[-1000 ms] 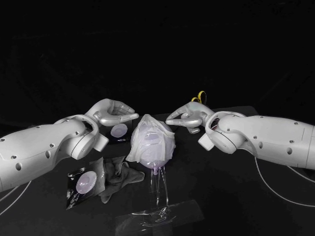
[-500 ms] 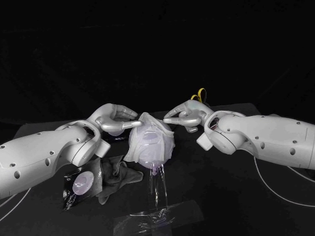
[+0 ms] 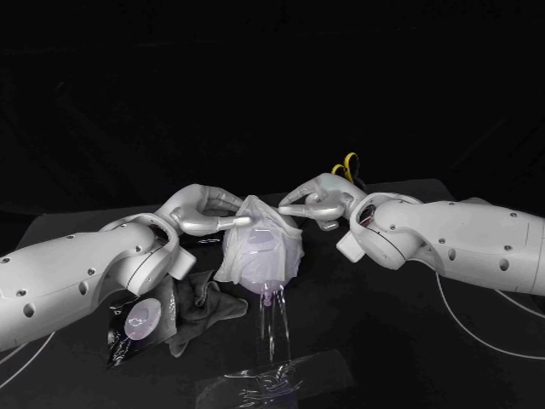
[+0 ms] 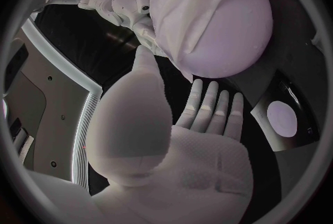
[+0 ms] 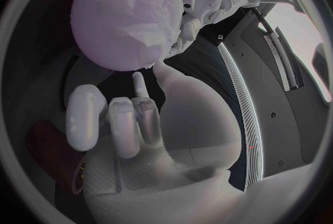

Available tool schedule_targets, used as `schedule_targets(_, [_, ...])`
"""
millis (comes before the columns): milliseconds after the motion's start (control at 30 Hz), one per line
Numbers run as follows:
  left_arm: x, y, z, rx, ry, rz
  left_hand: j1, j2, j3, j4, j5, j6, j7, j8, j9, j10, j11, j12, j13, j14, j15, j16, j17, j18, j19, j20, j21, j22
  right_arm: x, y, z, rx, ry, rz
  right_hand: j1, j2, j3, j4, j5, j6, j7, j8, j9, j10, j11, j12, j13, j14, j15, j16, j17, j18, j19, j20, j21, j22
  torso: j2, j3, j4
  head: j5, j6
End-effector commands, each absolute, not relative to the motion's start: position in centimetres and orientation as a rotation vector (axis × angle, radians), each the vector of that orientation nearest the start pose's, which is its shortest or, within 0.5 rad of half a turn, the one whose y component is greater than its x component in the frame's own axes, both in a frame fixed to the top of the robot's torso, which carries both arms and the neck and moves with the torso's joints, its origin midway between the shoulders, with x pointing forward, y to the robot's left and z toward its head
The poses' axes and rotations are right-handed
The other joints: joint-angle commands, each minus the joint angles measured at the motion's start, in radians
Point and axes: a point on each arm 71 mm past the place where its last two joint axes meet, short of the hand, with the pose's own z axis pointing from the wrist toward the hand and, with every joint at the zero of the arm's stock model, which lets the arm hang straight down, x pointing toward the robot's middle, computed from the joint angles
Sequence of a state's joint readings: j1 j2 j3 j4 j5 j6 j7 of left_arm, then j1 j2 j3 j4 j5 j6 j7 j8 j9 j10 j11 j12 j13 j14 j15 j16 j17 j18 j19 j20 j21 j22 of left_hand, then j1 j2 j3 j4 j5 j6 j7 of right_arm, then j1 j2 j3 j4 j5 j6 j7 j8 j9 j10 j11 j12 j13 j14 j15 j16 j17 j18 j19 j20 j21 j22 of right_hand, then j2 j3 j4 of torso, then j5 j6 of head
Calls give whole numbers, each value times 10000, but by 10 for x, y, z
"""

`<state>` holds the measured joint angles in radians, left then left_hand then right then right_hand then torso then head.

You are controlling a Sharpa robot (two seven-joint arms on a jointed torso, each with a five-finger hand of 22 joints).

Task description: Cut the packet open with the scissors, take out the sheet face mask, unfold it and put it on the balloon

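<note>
Both white arms reach in over the bench (image 3: 395, 341) and meet at the balloon (image 3: 267, 288), one robot hand on each side of its top. The left robot hand (image 3: 205, 209) is wide: in the left wrist view its fingers lie stretched side by side toward the balloon, thumb raised apart, nothing in the palm. In the head view one fingertip reaches the upper left edge of the sheet face mask (image 3: 258, 234); whether it touches cannot be told. The right robot hand (image 3: 312, 203) is narrow, its fingers curled in on nothing, with one finger held straight toward the mask's upper right edge.

The mask is draped over the balloon, which stands on a clear stand (image 3: 270, 336) at the middle of the bench, with its lilac underside and far side bare. The packet (image 3: 144, 317) lies flat near the left arm; it bears a pale round patch, but no writing on it can be read. Beside it lies a crumpled grey piece (image 3: 209, 300), hard to make out. Of the scissors (image 3: 347, 164) only yellow handle loops show behind the right robot hand, the blades hidden
</note>
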<state>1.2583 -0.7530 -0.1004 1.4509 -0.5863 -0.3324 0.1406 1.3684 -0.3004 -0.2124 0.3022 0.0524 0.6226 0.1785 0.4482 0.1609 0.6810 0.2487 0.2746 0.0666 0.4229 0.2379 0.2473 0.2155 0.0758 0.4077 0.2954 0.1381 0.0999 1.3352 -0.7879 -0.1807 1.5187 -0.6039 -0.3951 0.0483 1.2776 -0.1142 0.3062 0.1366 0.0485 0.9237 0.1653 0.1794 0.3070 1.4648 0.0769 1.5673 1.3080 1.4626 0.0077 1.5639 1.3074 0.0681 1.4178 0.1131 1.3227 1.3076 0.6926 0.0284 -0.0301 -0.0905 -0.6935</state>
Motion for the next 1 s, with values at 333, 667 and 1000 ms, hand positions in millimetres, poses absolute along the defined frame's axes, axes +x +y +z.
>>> schedule_targets(333, [501, 172, -182, -4990, 17375, -11964, 300, -11, -37, 6, 60, -171, 1130, -139, -44, -30, 90, -272, -38, -153, 27, -277, -170, -135, -135, -16, -155, -98, 492, -178, -172, 4466, 17562, 10745, 133, 22, -90, -105, 11, 148, -31, 97, 6, 1060, 37, 35, 2628, 1082, 54, 69, 2634, -47, -9, 43, 42, 714, 104, -9, 1, -29, 33])
schedule_targets(667, [500, 171, -184, -4824, 17525, -11830, 702, 62, 56, 1, 53, -140, 1121, -131, -41, 43, 86, -393, -29, -84, 27, -393, -249, -130, -89, -17, -205, -146, 489, -175, -170, 3869, 17457, 10611, 323, 79, -31, -239, 13, 506, -156, 240, 37, 1060, -67, 35, 2628, 1082, -24, 69, 2634, -42, -34, -2, 75, 766, 142, -8, 18, -49, 32])
schedule_targets(1000, [499, 170, -185, -4764, 17649, -11722, 864, 126, 122, 3, 46, -87, 1116, -106, -31, 96, 79, -440, -27, -36, 19, -444, -284, -132, -46, -16, -221, -166, 486, -171, -166, 2670, 16953, 10299, 647, 289, 273, -496, 9, 1211, -470, 529, 112, 1060, -332, 35, 2628, 1082, -244, 69, 2634, -51, -26, -170, 153, 862, 174, -18, 28, -66, 30])
